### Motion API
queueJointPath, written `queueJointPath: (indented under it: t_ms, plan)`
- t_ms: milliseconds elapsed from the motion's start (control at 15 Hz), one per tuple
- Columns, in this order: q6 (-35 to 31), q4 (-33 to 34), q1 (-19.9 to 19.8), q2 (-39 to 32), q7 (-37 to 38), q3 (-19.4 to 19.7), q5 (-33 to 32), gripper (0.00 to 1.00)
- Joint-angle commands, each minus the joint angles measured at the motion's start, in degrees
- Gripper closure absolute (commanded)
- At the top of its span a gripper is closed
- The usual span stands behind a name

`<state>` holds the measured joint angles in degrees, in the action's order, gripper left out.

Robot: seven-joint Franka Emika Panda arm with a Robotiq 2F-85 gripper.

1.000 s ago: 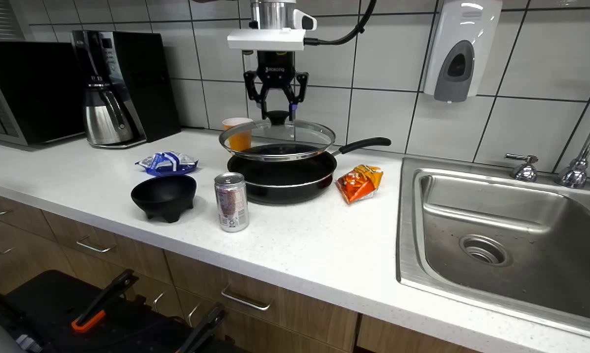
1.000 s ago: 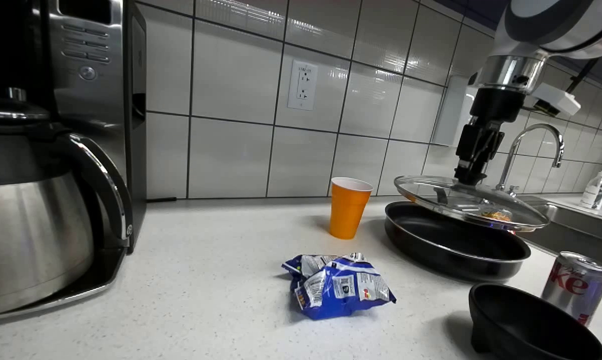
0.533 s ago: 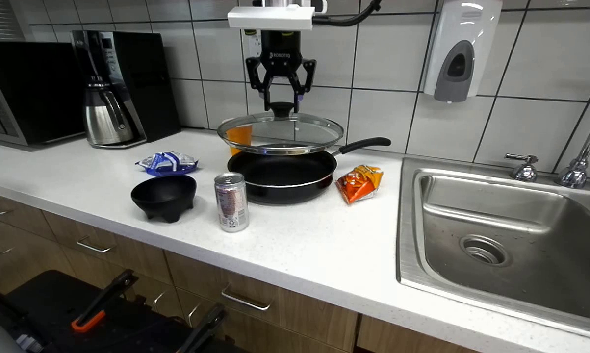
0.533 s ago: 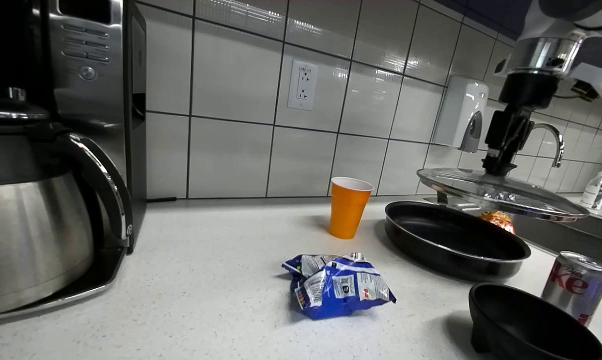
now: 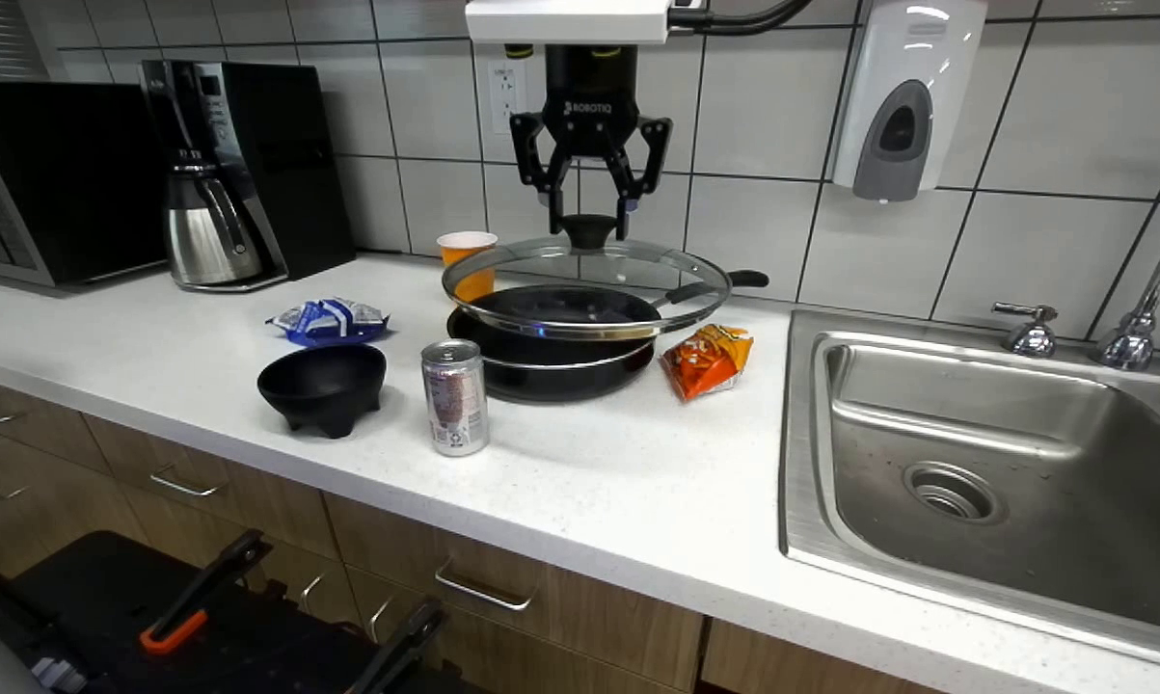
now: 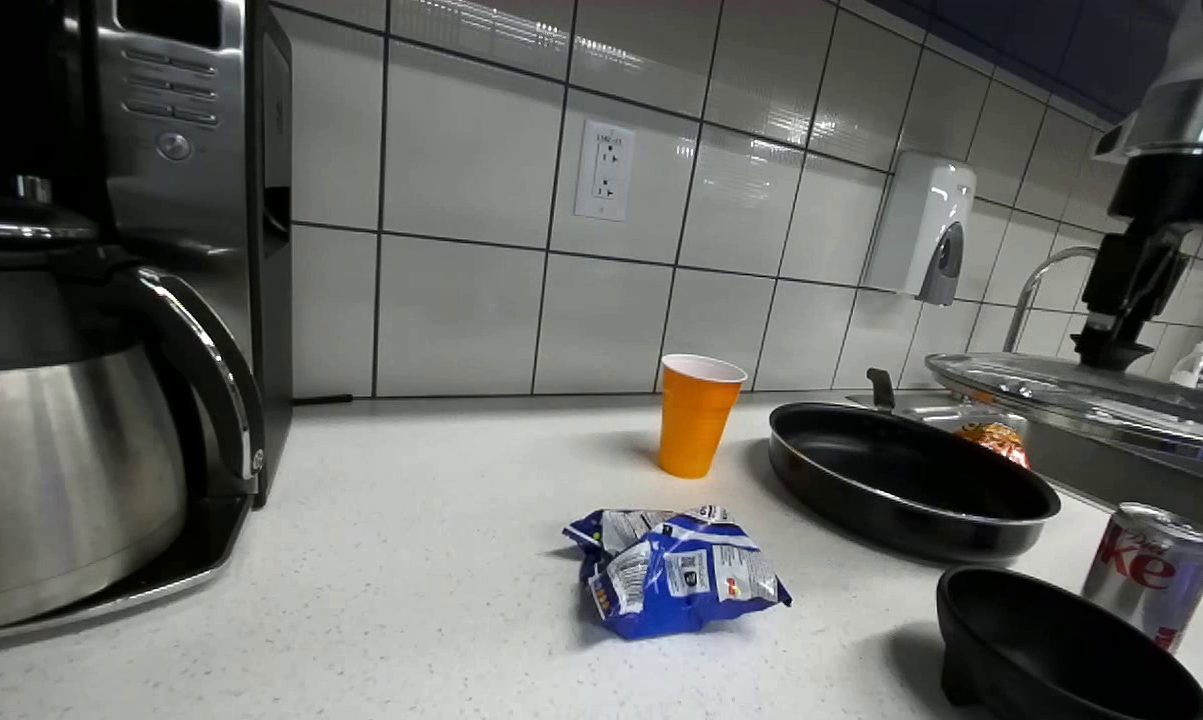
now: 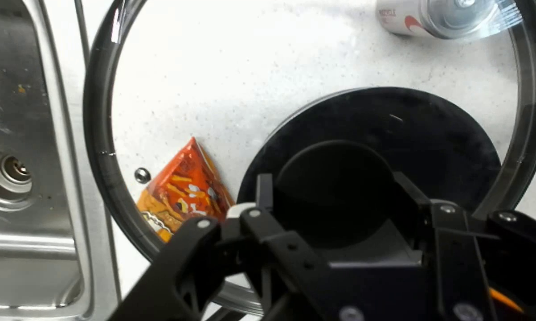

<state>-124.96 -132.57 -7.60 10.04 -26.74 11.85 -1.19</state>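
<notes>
Lid (image 5: 589, 278) in gripper (image 5: 587, 229) shifted toward counter edge (image 5: 580, 559), clear above pan (image 6: 896, 470).

1 lid (image 5: 594, 280); 1 pan (image 6: 906, 480); 2 bags (image 5: 327, 321) (image 5: 707, 362); 1 can (image 5: 455, 400); 1 cup (image 6: 698, 415); 1 bowl (image 5: 322, 381)

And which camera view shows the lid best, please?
An exterior view: the lid fits fully inside the picture, held by the tool. In an exterior view, the right border crops its glass. The wrist view looks down through it, but top border and tool hide parts.
</notes>
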Motion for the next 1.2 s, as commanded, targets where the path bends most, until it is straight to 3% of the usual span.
queueJointPath:
  t_ms: [0, 733, 1133]
  plan:
    - [1.24, -3.74, -1.76, 5.36, -0.12, 1.29, -2.68, 0.61]
    - [-0.84, -7.37, -6.17, 3.14, 5.05, 4.6, -9.43, 0.61]
    - [-4.96, -6.55, -6.8, -1.55, 5.99, 5.53, -8.98, 0.61]
